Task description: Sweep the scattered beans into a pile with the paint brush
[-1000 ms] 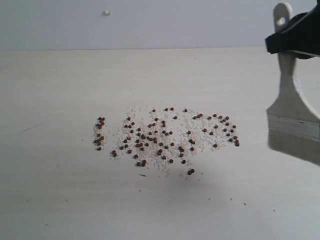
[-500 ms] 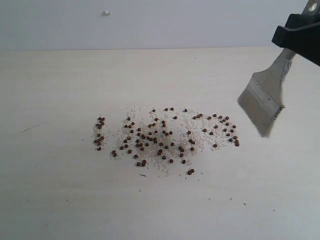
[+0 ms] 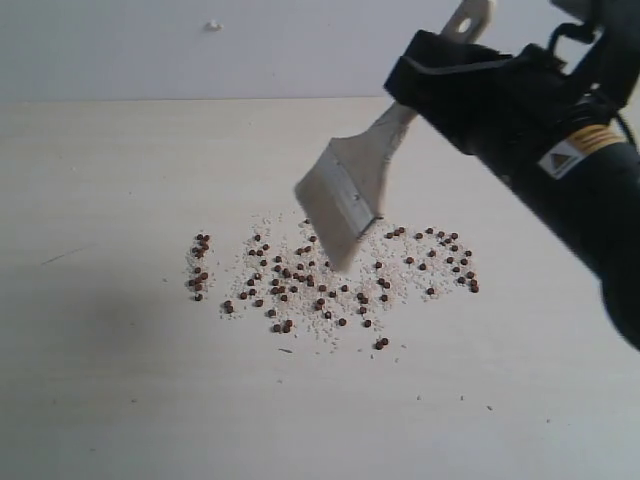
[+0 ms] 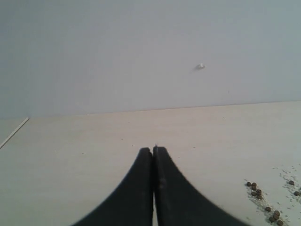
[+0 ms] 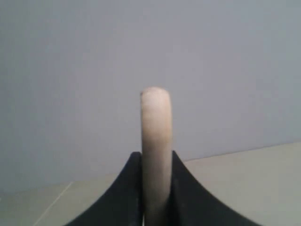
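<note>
The beans (image 3: pixel 330 280) lie scattered in a wide band on the pale table, mixed with whitish grains; no pile shows. A few beans (image 4: pixel 256 190) also show in the left wrist view. The paint brush (image 3: pixel 350 195) hangs tilted above the middle of the scatter, bristles down-left, its tip just over the beans. My right gripper (image 3: pixel 440 70) is shut on its wooden handle (image 5: pixel 156 155), whose end sticks up between the fingers. My left gripper (image 4: pixel 153 149) is shut and empty, off to the left of the beans, out of the exterior view.
The pale wooden table (image 3: pixel 120 380) runs back to a light wall (image 3: pixel 200 50) with a small white mark (image 3: pixel 213 25). The black right arm (image 3: pixel 560 170) reaches in from the upper right over the scatter's right end.
The right arm has swung leftward with the brush, from the frame's right edge to above the middle of the beans, and the brush has tilted. The beans have not moved.
</note>
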Controlling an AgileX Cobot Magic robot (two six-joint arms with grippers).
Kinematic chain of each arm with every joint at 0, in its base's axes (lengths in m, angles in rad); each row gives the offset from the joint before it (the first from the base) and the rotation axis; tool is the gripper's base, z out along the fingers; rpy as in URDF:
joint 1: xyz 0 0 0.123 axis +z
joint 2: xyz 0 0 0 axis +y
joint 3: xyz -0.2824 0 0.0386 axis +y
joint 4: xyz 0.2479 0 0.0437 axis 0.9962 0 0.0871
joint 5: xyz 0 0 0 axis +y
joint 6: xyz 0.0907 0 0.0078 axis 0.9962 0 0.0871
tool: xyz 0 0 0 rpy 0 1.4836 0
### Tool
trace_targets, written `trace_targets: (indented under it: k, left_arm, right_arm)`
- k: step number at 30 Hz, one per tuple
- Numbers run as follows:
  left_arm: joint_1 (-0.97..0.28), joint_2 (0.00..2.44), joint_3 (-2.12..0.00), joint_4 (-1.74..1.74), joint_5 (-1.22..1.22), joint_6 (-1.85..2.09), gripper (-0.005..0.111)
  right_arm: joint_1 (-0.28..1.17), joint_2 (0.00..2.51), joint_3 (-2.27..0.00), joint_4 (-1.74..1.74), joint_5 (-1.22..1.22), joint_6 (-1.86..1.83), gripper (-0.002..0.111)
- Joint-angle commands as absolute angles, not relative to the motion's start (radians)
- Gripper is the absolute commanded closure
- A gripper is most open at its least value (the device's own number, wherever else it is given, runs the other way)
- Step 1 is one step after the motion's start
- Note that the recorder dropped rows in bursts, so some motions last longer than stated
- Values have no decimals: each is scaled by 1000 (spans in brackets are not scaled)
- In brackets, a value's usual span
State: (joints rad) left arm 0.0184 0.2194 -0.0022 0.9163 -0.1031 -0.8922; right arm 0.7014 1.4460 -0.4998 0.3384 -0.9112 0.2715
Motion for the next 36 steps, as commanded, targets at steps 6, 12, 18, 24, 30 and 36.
trace_targets:
  k: [6,12,18,24,30,36]
  left_arm:
    - [20,215,0,913,-99,-892,107]
    - [20,215,0,913,-99,-892,107]
    - [20,215,0,913,-99,-892,107]
    - [20,215,0,913,-99,-892,107]
    - [20,215,0,913,-99,-892,107]
    - [20,215,0,913,-99,-892,107]
  right_arm:
    - [944,1749,-737,668,-1104,210,108]
    - [1017,1919,-929,747,-1157,202,108]
    - [1076,2060,-1080,878,-1204,116,108]
    - [1081,2167,-1196,883,-1191,144,108]
    - [1081,2244,-1241,906,-1191,170,108]
    - [1081,2268,-1243,956,-1169,180,108]
